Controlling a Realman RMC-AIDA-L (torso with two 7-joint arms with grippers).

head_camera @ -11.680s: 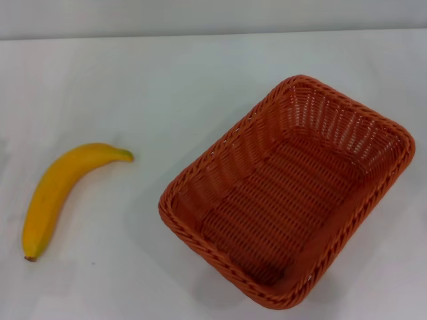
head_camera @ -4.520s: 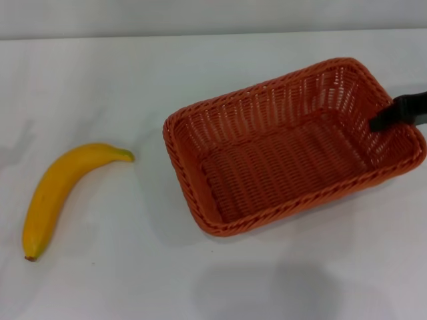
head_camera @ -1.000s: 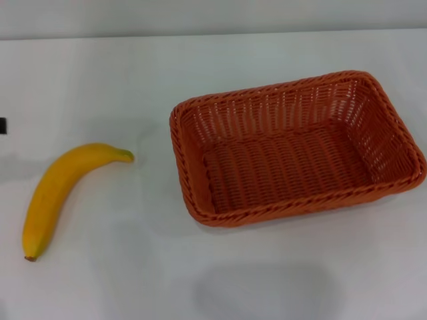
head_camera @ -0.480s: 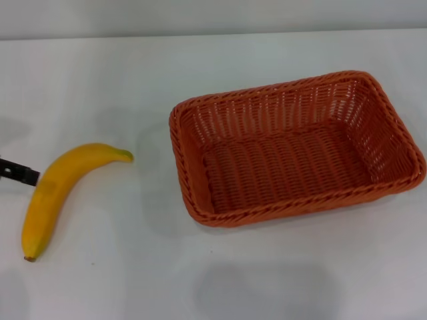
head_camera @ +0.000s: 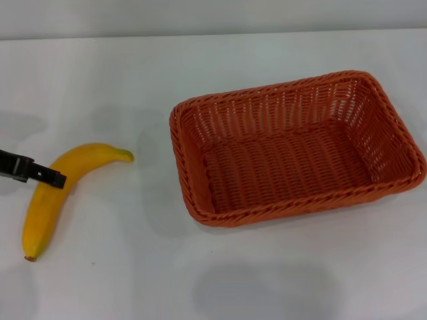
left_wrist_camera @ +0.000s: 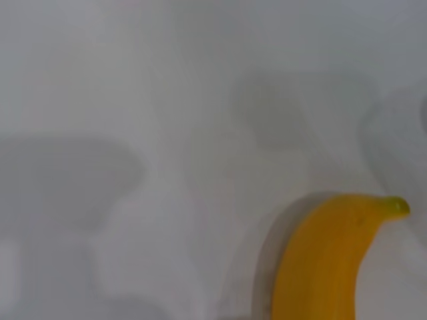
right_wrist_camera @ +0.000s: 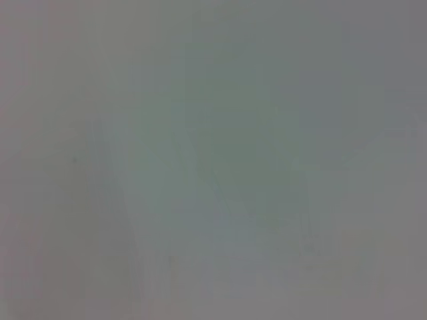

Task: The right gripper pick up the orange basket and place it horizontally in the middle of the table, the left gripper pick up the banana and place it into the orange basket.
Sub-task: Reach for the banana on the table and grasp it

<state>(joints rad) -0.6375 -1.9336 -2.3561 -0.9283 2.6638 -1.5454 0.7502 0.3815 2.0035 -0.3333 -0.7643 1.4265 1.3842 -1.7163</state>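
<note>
Left pincer [head_camera: 50,177] has slid in from the desk's edge and now lies across the banana [head_camera: 57,190], roughly at its middle; only one dark finger shows, so I cannot tell whether it is apart or together. Half a second ago it was just short of the fruit. Orange basket [head_camera: 293,147] already rests lengthwise mid-desk [head_camera: 200,73], so the grasp probably comes next.

white table [head_camera: 200,67] — banana [head_camera: 47,200], orange basket [head_camera: 293,147]

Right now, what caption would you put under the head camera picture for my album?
The left gripper reaches over the banana on the white table, beside the empty orange basket.
</note>
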